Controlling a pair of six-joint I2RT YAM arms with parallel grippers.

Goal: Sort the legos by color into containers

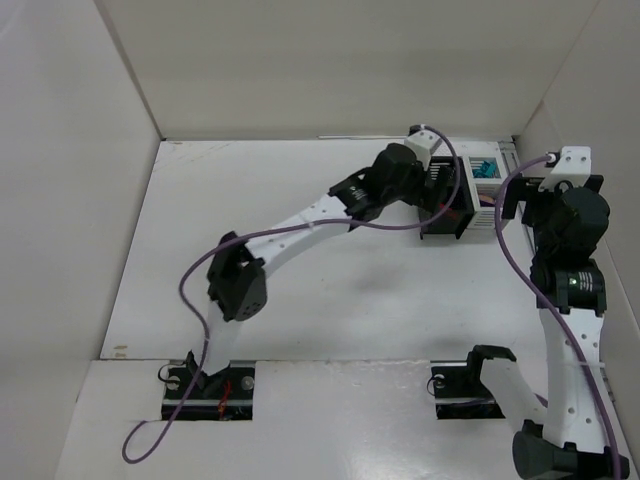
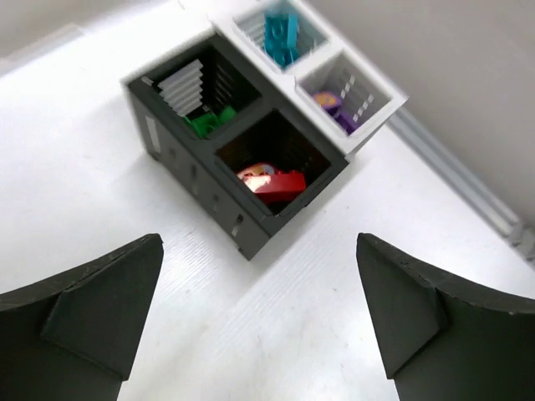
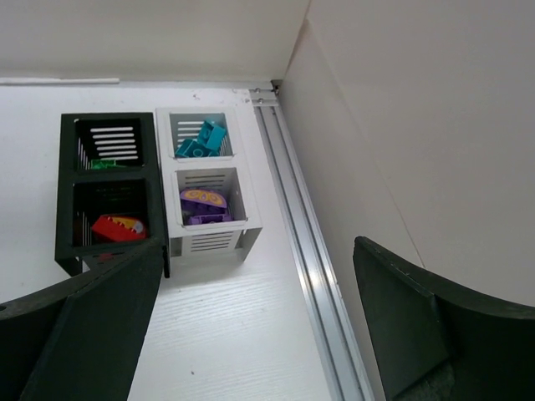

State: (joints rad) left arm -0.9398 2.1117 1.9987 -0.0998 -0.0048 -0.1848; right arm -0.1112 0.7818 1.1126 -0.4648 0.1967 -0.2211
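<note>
We saw both sets of jaws gaping and empty: the left gripper (image 2: pixel 259 242) above the cluster of slatted black and white plastic bins (image 2: pixel 180 159), the right gripper (image 3: pixel 257 251) near it. Inside lay a glossy red brick (image 2: pixel 272 182), green brick (image 2: pixel 209 124), teal bricks (image 2: pixel 280 38) and purple bricks (image 2: pixel 330 104), each colour apart. We judged that a careless descent could have clipped a thin rim and tipped the light cluster.

A rail (image 3: pixel 305 267) and the side wall (image 3: pixel 401 125) hem the containers (image 3: pixel 209 242) at 3 o'clock, the left arm (image 1: pixel 320 215) reaches over them from 9, and bare table (image 1: pixel 400 300) lies open at 6.
</note>
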